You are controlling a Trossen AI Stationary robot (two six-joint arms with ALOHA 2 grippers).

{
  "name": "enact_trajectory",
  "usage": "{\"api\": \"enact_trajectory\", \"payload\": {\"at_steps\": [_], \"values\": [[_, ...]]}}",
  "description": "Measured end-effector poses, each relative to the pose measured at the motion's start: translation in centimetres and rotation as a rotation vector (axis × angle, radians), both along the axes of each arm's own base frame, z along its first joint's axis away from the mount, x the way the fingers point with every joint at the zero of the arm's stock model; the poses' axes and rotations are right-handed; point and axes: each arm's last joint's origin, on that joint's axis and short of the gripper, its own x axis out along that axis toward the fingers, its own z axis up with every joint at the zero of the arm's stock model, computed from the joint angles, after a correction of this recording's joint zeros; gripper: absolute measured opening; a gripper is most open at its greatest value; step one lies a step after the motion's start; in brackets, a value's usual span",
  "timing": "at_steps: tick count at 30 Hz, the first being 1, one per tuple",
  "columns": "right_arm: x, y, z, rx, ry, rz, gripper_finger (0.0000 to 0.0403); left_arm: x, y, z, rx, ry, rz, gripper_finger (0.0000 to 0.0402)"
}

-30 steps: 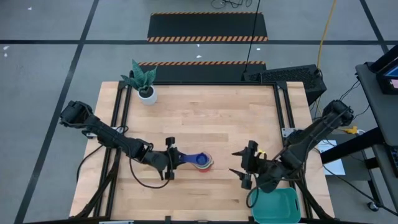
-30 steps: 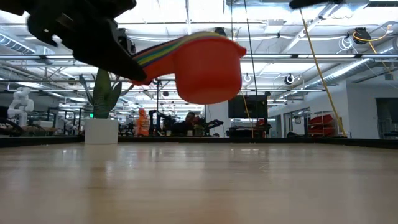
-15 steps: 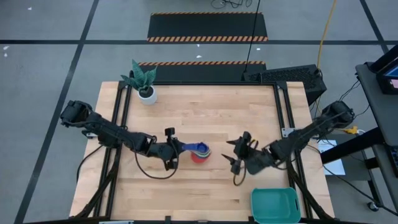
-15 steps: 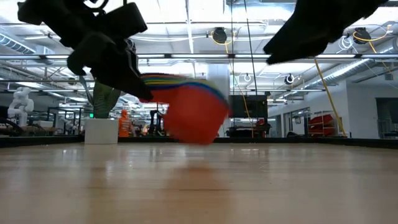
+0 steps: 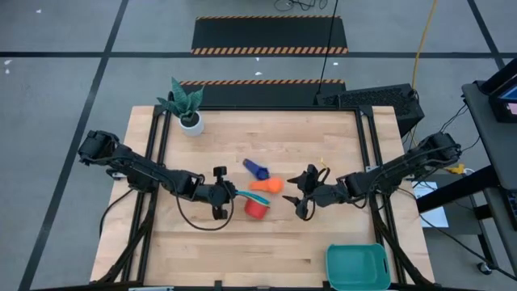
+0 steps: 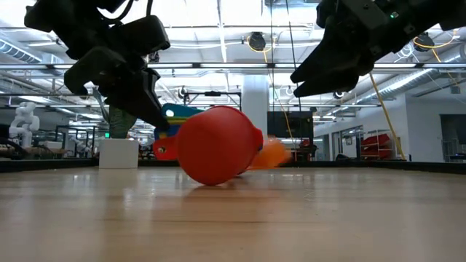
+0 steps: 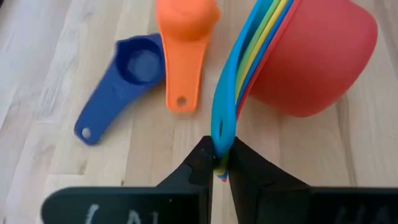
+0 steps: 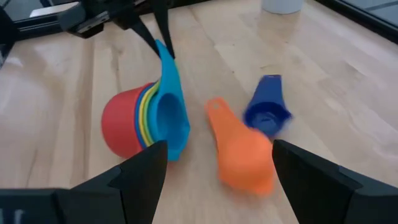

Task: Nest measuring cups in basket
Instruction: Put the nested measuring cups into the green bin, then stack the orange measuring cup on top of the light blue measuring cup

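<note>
Left pincer [image 7: 219,163] clamps the nested stack's [image 5: 256,207] handles low over the bench [image 5: 266,250]; right pincer [image 5: 300,194] gapes nearby; two loose cups: orange cup [image 5: 266,185], navy cup [image 5: 256,169]

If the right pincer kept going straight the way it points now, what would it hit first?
Most likely the orange cup lying loose on the table: it sits directly ahead of the open right pincer. The nested stack with the red cup lies off to one side; depth is hard to judge.
</note>
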Motion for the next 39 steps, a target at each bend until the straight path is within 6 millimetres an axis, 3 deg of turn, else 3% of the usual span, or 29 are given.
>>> {"api": "enact_trajectory", "payload": {"at_steps": [34, 39], "values": [[0.2, -0.4, 0.0, 0.025, -0.011, -0.032, 0.0281, -0.1, -0.2, -0.1, -0.02, -0.003, 0.024, 0.0039], [1.2, 0.1, 1.3, 0.036, -0.05, -0.026, 0.0281, -0.1, -0.2, 0.0, -0.024, -0.008, 0.027, 0.0039]]}}
